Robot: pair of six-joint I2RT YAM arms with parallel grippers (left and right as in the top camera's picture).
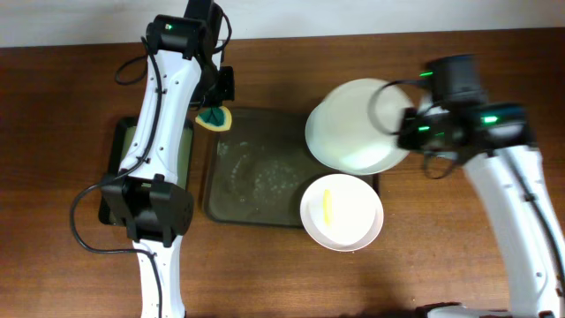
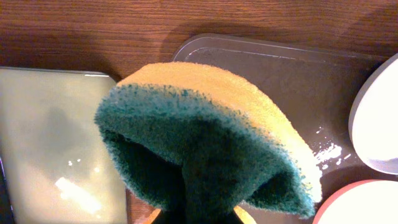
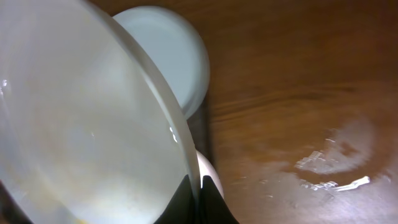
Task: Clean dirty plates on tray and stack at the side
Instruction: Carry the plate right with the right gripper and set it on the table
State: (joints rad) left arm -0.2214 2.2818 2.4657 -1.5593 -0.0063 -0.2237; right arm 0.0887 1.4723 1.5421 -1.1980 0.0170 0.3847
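Note:
My left gripper [image 1: 214, 113] is shut on the green-and-yellow sponge [image 2: 205, 137] and holds it over the far left corner of the large dark tray [image 1: 256, 177]. My right gripper [image 1: 408, 131] is shut on the rim of a pale plate [image 1: 353, 124], held tilted above the tray's far right corner; it fills the left of the right wrist view [image 3: 81, 124]. A second plate [image 1: 342, 212] with a yellow smear lies at the tray's near right corner. A white edge [image 3: 212, 177] shows behind the right jaws; I cannot tell if it is the third plate.
The narrow dark tray [image 1: 113, 168] lies left of the large tray, under my left arm. The large tray's floor has wet streaks [image 1: 260, 172]. A wet patch [image 3: 336, 162] shines on the wooden table to the right.

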